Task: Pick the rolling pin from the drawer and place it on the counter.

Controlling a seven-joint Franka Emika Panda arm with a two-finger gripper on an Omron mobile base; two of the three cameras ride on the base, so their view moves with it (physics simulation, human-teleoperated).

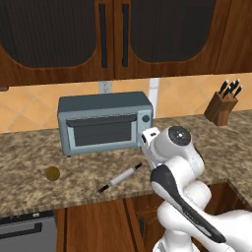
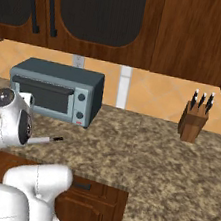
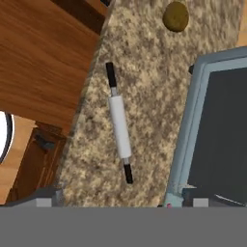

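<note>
Nearest the hand camera, the two-finger gripper [image 1: 147, 139] is carried above the counter with nothing seen between its fingers; its tips are hidden under the grey band in the hand view and blocked by the wrist in the base views, so how wide it stands cannot be told. It appears to be raised clear of the stone, though the angle is poor.

Directly below it, the slim pale grey-white rolling pin with a thin black handle at each end [image 3: 119, 123] is laid flat on the long brown-and-tan speckled granite counter [image 1: 206, 142], apart from the gripper and touching nothing else. It is set on the bare stone between the rounded front edge and the blue-grey toaster oven [image 1: 104, 121], roughly parallel to the oven's front in the hand view and slanted in the left base view. That spot is judged a sensible one: flat, open, and back from the edge, so rolling off is unlikely.

Farther along the counter, a small round brown ball [image 1: 52, 173] is seen well apart from the pin. Below the counter edge, the wooden drawer [image 3: 34, 159] is shut. A wooden knife block [image 2: 194, 120] is stood near the tiled wall. The placing is judged done.
</note>
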